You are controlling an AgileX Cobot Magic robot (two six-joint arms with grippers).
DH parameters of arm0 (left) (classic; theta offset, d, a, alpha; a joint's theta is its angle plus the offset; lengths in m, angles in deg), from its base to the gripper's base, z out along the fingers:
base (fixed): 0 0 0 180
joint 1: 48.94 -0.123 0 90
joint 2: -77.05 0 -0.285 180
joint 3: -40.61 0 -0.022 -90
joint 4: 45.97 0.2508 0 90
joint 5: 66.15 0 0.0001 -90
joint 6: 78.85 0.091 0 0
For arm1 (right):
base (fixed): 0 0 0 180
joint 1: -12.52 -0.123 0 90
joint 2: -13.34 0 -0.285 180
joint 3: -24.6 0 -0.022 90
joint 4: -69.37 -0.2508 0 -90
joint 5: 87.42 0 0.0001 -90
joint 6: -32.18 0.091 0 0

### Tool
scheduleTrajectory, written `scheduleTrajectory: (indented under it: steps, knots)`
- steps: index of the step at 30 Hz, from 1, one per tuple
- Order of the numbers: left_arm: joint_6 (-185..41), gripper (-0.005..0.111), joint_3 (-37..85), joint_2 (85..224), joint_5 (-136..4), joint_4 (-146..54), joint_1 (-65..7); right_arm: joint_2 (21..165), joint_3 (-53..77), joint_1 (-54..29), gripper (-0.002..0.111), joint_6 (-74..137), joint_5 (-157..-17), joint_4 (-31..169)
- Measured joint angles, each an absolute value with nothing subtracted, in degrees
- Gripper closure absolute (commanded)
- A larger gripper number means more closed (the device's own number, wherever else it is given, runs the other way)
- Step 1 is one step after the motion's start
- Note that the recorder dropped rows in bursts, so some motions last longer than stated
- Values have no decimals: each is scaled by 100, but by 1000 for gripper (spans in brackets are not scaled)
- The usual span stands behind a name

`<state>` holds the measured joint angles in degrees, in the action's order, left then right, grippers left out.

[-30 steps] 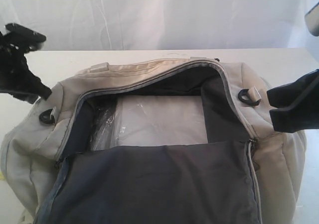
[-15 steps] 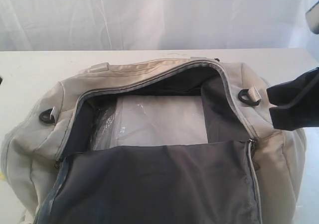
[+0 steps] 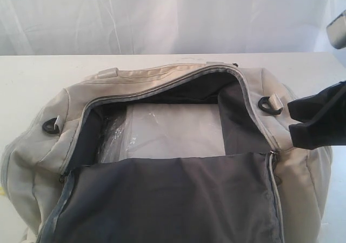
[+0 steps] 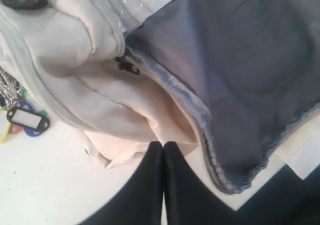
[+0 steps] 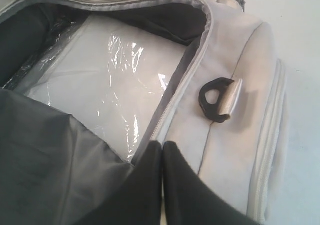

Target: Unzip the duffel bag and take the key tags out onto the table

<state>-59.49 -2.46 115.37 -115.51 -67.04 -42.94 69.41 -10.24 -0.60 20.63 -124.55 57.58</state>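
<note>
White table (image 3: 32,75) carries the cream duffel bag (image 3: 48,140). Main zip open, flap folded forward, dark grey lining (image 3: 162,200) exposed. Clear-wrapped pale panel (image 3: 173,129) lies inside. Right gripper (image 5: 162,144): fingers pressed together, over the bag's end near a black D-ring (image 5: 212,99). Left gripper (image 4: 163,144): fingers together, nothing between them, above the bag's edge. Key tags (image 4: 22,120) lie on the table, just beside the bag's outer wall.
</note>
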Motion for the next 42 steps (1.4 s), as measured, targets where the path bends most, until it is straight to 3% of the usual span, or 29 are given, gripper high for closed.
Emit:
scheduleTrajectory:
  steps: [8, 24, 33, 42]
  knots:
    - [-6440, 107, -1018, 11574, -10617, -6666, -4294, 6941, -1050, -60, 108, 2063, -12392, 5758]
    - [-5840, 107, -649, 13465, -9449, -7174, -4294, 6941, -1050, -60, 108, 2063, -12392, 5757]
    - [-7534, 107, 503, 13701, -9327, -4496, -4699, 6941, -1050, -60, 108, 2063, -12392, 5538]
    - [-5833, 107, 518, 15587, -9402, -6605, -4509, 6941, -1050, -60, 108, 2063, -12388, 5412]
